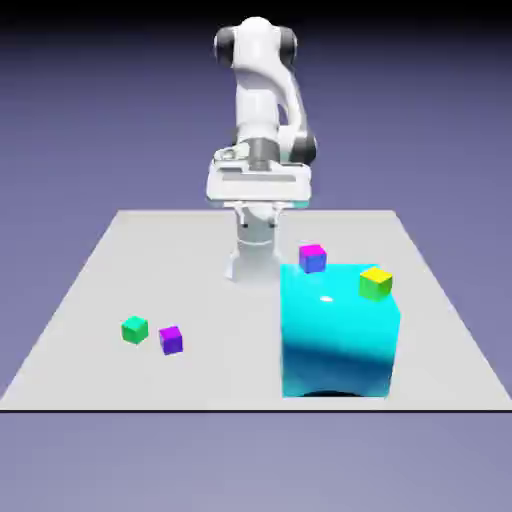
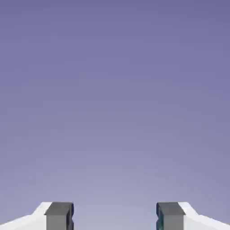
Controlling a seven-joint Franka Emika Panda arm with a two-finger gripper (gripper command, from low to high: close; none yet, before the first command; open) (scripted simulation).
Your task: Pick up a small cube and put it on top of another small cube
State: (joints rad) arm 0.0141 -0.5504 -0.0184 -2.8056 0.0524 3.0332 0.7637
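Note:
The small green cube (image 1: pixel 135 329) sits on the grey table (image 1: pixel 200 280) toward the exterior view's left front. The small purple cube with a magenta top (image 1: pixel 171 340) rests just to its right, a small gap between them. My gripper (image 1: pixel 258 213) hangs high above the table's far middle, well away from both cubes. In the hand view the gripper (image 2: pixel 115 220) is open, its two grey fingertips (image 2: pixel 59 216) wide apart with only the blue-violet backdrop between them. Neither cube shows in the hand view.
A big cyan block (image 1: pixel 338 330) stands at the exterior view's right front. A blue cube with a magenta top (image 1: pixel 313 258) sits at its far left corner, and a yellow-topped green cube (image 1: pixel 376 283) is on its right top.

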